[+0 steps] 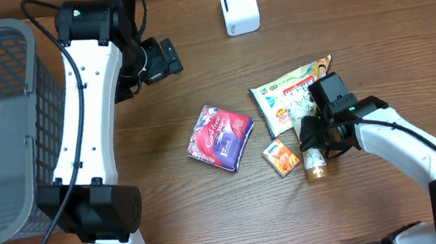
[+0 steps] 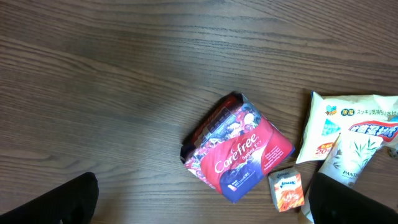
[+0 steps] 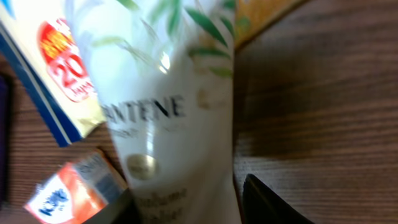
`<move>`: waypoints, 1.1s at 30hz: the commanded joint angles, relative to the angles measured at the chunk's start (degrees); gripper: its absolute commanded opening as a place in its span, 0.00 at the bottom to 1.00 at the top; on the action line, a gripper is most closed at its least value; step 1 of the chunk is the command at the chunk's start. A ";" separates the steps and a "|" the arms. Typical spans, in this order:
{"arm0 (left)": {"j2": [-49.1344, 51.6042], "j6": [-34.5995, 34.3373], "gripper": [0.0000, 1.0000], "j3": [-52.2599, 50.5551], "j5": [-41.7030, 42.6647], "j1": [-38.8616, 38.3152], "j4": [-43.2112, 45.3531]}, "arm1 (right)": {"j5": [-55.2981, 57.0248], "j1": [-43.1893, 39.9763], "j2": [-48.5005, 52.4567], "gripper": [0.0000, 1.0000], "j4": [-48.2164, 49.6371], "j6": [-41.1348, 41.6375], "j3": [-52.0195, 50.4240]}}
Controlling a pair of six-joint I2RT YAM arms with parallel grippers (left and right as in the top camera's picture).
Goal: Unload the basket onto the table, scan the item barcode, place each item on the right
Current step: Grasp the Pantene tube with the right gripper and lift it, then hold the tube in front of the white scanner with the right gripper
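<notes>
Wooden worktop point(image 1: 215, 225), a few toiletries scattered about. Right hand point(image 1: 316, 138) is down over the Pantene tube point(image 1: 316, 162), which lies partly on top of the wipes pack point(image 1: 283, 100). Its fingers straddle the tube roughly half shut, and I can't tell if they're actually pinching it. Left hand point(image 1: 165, 58) hangs wide open and empty. Looks like the pick-up step to me. Next it needs a firm grip, a lift, and the barcode turned toward the white scanner point(image 1: 238, 5).

Noted a dark brown wood-grain table point(image 1: 214, 217) filling all three views, grain running left to right in the overhead view. Logged a grey mesh basket point(image 1: 38, 104) at its left edge. Saw even light from above, with soft shadows on the wood.
</notes>
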 commanded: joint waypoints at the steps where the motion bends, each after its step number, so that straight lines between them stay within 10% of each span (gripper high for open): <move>1: 0.46 -0.98 1.00 0.11 0.44 0.24 0.07 | 0.90 0.00 0.17 0.48 0.76 0.15 -0.76; 4: 0.46 -0.96 1.00 0.11 0.44 0.24 0.07 | 0.94 0.00 0.17 0.47 1.36 0.15 -0.76; 11: 0.46 -0.98 1.00 0.11 0.42 0.24 0.07 | 0.90 0.00 0.15 0.05 0.87 0.15 0.44; 25: 0.46 -0.98 1.00 0.11 0.44 0.24 0.07 | 1.20 -0.11 0.15 0.04 -6.40 -1.20 23.15; 33: 0.46 -0.96 1.00 0.11 0.42 0.24 0.07 | 0.66 -0.04 0.92 0.06 12.48 -1.16 27.98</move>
